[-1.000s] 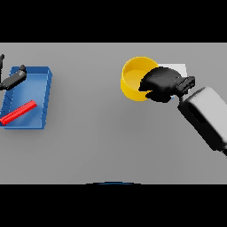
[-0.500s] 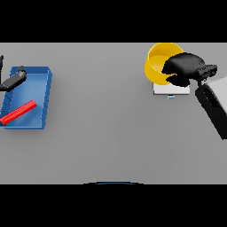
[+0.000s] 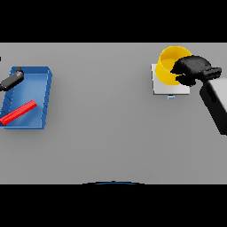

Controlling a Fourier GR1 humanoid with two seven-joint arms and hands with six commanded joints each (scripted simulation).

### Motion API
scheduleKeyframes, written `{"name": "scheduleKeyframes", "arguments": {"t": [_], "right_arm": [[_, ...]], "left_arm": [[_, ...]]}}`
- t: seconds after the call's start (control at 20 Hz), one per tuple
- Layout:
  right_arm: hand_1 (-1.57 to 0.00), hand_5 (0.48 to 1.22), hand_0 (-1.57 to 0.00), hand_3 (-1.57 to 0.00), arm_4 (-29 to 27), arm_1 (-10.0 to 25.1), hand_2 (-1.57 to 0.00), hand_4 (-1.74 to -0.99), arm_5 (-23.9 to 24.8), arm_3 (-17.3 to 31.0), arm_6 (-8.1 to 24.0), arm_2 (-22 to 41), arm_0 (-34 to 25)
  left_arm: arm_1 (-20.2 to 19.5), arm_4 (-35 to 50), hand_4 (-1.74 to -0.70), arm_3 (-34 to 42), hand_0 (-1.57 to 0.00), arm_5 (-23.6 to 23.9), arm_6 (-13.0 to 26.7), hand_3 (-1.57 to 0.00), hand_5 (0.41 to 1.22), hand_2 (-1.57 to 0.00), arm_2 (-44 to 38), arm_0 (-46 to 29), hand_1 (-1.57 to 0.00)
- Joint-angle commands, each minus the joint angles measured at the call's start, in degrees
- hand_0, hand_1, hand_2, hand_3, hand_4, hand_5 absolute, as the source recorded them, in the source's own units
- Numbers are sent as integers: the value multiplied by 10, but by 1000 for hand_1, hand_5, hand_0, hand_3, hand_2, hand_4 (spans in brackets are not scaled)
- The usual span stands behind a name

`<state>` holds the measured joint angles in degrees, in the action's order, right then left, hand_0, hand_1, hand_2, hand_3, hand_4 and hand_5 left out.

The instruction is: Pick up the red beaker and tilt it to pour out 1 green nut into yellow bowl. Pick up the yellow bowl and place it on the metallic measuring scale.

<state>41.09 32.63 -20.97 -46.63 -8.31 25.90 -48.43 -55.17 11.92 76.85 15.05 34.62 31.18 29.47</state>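
The yellow bowl (image 3: pixel 168 66) is at the far right, tilted, over the back part of the metallic measuring scale (image 3: pixel 165 87), a pale square plate. Whether it touches the plate I cannot tell. My right hand (image 3: pixel 193 70) is shut on the bowl's right rim and hides that side, with its arm coming in from the right edge. A red beaker (image 3: pixel 18 112) lies on its side in a blue tray (image 3: pixel 43 99) at the far left. My left hand (image 3: pixel 12 79) shows at the tray's back left corner, idle.
A small blue mark (image 3: pixel 171 97) sits at the scale's front edge. The blue tray has raised walls and reaches the left edge of the view. Bare grey table (image 3: pixel 102 115) spans between the tray and the scale.
My right hand has carried the yellow bowl to the right and farther back, from the bare table to above the scale. The left hand has shifted slightly left, and the red beaker has not moved.
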Motion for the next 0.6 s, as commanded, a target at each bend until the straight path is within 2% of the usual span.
{"name": "scheduleKeyframes", "arguments": {"t": [0.0,0.25,0.4,0.5,0.55], "right_arm": [[-1568,1221,-1571,-1410,2,-6,-1571,-1724,7,22,-3,0,-10],[-1491,1221,-1571,-1497,0,-27,-1566,-1727,32,83,2,5,-21],[-1420,1221,-1548,-1481,-2,-32,-1568,-1721,41,111,-23,9,-33],[-1411,1221,-1536,-1165,-7,-35,-1569,-1728,33,125,-20,10,-38],[-1443,1221,-1543,-1022,-10,-36,-1496,-1659,29,129,-19,8,-39]], "left_arm": [[0,1,-807,10,1,3,0,1,749,1,2,-5,1],[3,1,-800,6,1,3,-3,1,725,1,1,2,1],[10,0,-806,-10,1,0,-8,1,734,1,1,3,1],[8,0,-811,-4,1,2,-5,1,740,1,0,6,1],[9,-2,-813,-3,1,1,-1,1,745,1,3,9,1]]}}
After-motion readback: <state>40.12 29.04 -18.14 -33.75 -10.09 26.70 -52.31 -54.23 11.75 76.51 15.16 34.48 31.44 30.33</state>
